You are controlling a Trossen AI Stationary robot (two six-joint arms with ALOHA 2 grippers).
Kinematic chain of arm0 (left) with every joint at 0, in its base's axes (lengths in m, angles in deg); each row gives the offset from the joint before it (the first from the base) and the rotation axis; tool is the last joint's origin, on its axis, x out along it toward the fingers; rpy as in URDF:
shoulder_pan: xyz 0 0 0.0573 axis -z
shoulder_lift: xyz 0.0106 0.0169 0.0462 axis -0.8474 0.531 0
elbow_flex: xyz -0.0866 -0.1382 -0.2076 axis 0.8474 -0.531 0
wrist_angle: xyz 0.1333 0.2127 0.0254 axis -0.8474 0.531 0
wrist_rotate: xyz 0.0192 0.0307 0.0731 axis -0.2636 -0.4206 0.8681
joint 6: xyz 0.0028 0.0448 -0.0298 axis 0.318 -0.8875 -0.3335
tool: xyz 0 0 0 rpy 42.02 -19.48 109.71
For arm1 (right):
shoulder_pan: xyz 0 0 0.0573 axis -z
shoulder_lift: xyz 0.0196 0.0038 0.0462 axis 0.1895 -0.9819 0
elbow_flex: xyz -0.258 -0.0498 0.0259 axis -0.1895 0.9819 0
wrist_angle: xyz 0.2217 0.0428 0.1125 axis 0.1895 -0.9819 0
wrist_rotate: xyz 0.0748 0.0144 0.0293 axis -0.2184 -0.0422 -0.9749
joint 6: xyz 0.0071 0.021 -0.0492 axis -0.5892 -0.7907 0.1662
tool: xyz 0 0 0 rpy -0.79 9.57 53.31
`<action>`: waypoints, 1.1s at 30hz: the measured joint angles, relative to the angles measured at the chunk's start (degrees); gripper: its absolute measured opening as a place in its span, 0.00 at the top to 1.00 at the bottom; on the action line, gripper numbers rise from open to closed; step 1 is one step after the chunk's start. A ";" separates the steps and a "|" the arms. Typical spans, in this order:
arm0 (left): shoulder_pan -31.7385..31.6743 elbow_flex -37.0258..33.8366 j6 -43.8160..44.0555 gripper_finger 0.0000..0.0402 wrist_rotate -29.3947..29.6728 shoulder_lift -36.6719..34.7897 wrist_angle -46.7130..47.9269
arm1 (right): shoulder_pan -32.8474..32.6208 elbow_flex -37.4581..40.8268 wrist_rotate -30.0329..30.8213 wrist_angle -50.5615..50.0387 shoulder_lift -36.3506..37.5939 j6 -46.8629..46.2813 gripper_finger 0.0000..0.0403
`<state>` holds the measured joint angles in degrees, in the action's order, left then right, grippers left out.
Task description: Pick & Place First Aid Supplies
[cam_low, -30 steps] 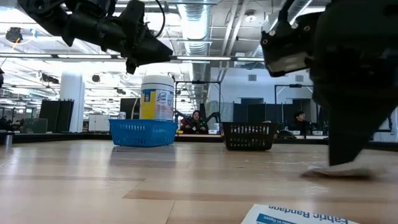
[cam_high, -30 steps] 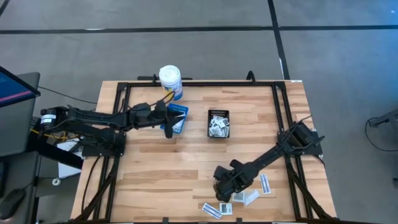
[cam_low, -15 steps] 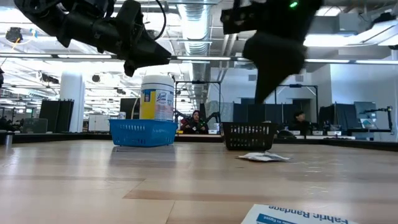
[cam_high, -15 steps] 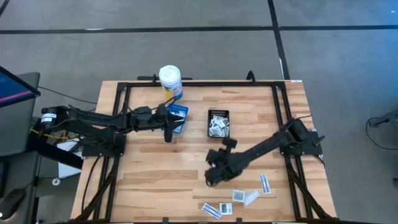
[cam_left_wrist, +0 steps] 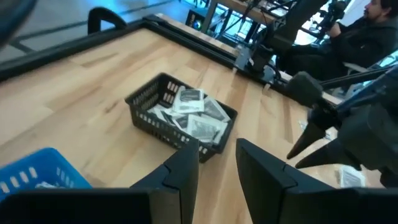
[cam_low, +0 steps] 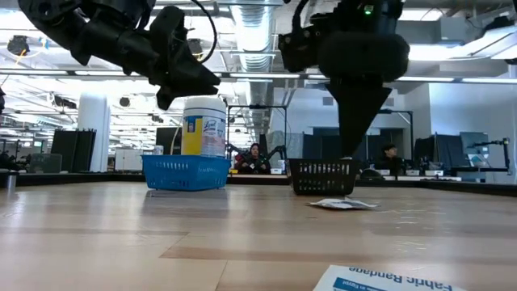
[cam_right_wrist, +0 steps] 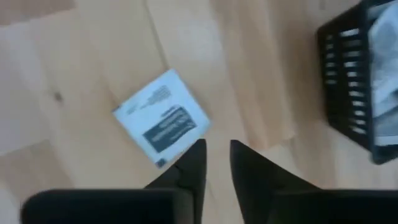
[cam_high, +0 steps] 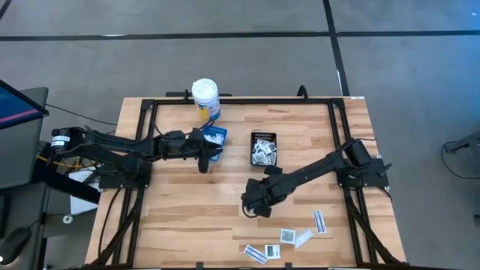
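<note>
Right gripper [cam_high: 253, 206] has swung up-table from the front strips, fingers now slightly apart and empty, so re-pinch the packet [cam_right_wrist: 161, 118] lying flat short of the black tray [cam_high: 263, 135] by an edge and release only over the tray; left gripper [cam_left_wrist: 217, 149] hovers parted by the blue tray [cam_high: 216, 132].

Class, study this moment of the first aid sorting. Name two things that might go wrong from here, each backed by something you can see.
1. A white packet lies flat on the table, short of the black basket, with the right tool open and empty above it. It may get left outside, and a flat packet is probably hard to grip.
2. The black basket looks heaped with packets, so another one may slide over the rim.
</note>
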<state>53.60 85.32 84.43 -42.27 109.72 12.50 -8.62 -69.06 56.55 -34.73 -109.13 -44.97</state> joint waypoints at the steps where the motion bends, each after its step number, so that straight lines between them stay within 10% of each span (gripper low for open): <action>1: 0.35 0.00 0.36 0.73 0.00 0.02 0.10 | -0.03 0.48 -0.86 1.43 0.06 0.00 0.81; 16: 4.71 0.00 0.54 0.73 -0.04 0.00 0.27 | -2.66 7.90 -7.90 7.27 10.52 13.00 0.73; 25: 4.71 0.00 0.51 0.73 -0.02 0.00 0.04 | 3.65 34.72 -11.13 44.60 16.72 -4.20 0.73; 33: 4.69 0.00 0.51 0.73 0.39 -0.02 -0.84 | 4.14 36.19 -11.85 44.57 14.61 -6.31 0.74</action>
<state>58.29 85.32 84.94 -41.88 109.70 11.66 -4.48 -32.87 44.69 9.84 -94.52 -51.27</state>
